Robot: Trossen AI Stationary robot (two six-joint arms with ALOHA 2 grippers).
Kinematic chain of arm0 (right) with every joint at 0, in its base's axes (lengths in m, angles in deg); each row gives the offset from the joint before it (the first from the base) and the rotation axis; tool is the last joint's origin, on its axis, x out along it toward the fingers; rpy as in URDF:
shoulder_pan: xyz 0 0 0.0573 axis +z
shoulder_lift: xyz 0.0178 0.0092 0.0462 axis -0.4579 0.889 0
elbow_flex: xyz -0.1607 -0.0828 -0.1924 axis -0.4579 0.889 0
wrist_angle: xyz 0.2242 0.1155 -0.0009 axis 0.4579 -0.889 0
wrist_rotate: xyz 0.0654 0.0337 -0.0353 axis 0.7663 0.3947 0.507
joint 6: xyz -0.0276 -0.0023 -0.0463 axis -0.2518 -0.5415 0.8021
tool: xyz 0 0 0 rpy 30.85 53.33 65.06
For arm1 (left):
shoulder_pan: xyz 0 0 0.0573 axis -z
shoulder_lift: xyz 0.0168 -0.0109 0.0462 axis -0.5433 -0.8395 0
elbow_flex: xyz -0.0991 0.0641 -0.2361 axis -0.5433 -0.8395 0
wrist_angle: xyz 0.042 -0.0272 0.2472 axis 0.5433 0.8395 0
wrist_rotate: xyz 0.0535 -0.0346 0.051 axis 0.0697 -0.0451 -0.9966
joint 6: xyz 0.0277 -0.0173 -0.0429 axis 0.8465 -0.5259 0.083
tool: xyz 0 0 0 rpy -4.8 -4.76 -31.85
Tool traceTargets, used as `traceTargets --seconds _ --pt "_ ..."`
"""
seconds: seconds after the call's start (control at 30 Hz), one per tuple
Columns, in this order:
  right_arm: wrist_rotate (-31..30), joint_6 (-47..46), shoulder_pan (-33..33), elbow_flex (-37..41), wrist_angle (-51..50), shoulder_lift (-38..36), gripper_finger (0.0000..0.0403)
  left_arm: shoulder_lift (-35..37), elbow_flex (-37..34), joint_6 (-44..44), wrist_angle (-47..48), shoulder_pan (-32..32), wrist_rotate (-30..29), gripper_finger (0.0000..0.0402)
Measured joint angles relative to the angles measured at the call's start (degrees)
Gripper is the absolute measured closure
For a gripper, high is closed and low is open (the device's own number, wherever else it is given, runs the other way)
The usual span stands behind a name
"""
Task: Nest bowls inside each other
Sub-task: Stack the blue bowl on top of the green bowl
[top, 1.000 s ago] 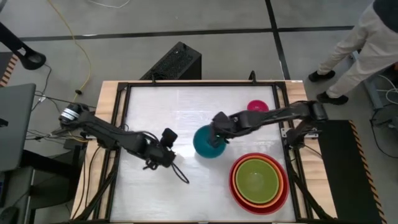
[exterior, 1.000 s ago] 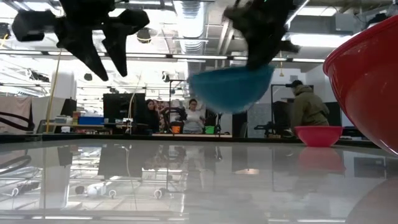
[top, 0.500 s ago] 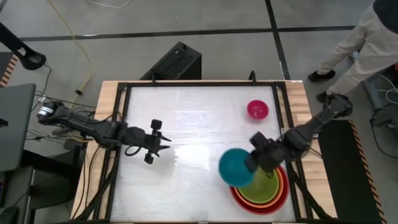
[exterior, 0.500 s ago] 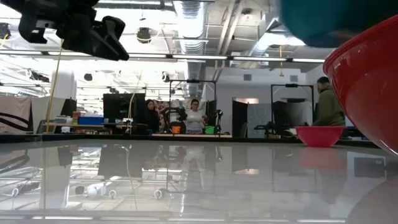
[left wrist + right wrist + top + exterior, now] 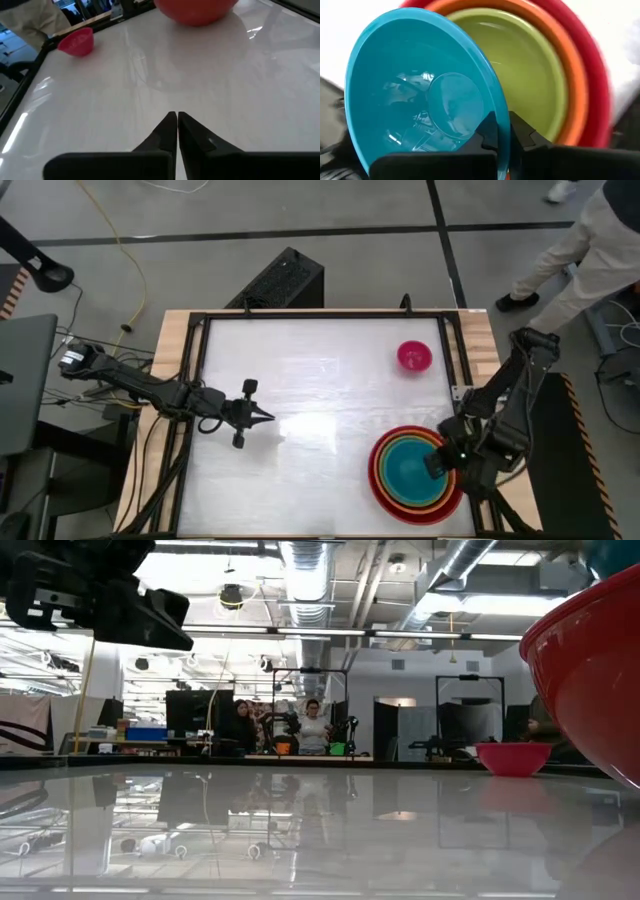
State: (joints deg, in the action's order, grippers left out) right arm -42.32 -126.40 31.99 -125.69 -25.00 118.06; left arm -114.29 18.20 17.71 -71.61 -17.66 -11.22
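Right pincer: clamped on the teal bowl rim, over the stack.
Teal bowl: held above lime green bowl, orange bowl, red bowl.
Magenta-pink bowl: apart, on the table.
Left pincer: closed, empty, well apart.

The setting is showing itself as a robotics laboratory or open workshop hall. Exposed ducts and strip lights are running across the bare ceiling at the top of the low view. Monitors and equipment racks are standing along the back, centre left, with people working among them. In the high view, a yellow cable is trailing over the grey concrete floor at upper left, beside the framed bench.
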Motion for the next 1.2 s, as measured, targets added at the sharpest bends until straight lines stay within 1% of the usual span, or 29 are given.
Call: traceTargets --seconds 0.23,0.37,0.67,0.93,1.2 --pt "0.2 -1.9 0.2 0.0 -0.1 3.4 0.0383 0.0 0.0 0.3 0.0 0.0 0.5 0.0401" --pt "3.2 -2.4 -0.1 0.0 -0.1 5.6 0.0384 0.0 0.0 0.4 0.1 0.0 0.5 0.0401" --pt "3.0 -2.3 -0.8 0.0 -0.3 9.1 0.0384 0.0 0.0 0.4 0.1 0.0 0.5 0.0401" --pt "3.2 -2.3 -2.0 0.0 -1.9 10.6 0.0384 0.0 0.0 0.0 0.1 0.0 1.6 0.0401" --pt "6.7 -2.3 -2.8 0.0 -3.5 10.6 0.0384 0.0 0.0 -0.2 0.1 0.0 1.6 0.0401"
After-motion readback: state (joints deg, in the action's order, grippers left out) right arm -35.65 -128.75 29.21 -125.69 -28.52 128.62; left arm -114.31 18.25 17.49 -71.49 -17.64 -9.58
